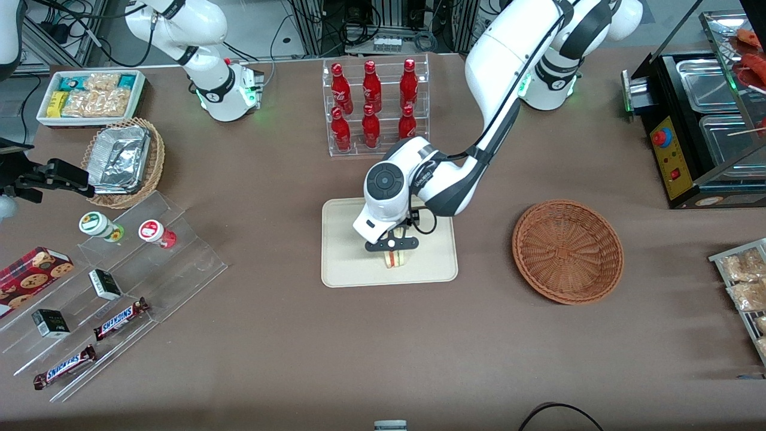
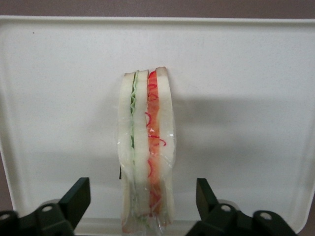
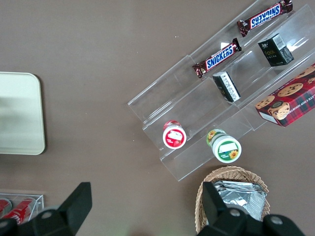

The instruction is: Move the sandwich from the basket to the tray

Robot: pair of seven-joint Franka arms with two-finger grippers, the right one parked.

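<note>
The light is bright and even and seems to come from above, so the brown table (image 1: 287,335) has only soft, short shadows. In the left wrist view the pale tray (image 2: 246,73) looks almost white from the light, a gray shadow lies on it beside the sandwich (image 2: 146,147), and the gripper (image 2: 142,209), with its fingers apart, looks a bit blurry up close. Small shiny spots show on the foil containers (image 1: 119,158) and the red bottles (image 1: 371,90).

The gripper (image 1: 393,251) hangs over the tray (image 1: 344,269), jaws spread clear of the sandwich (image 1: 395,259). Bare tray surrounds the sandwich. A bottle rack (image 1: 376,108) stands farther from the front camera than the tray.
</note>
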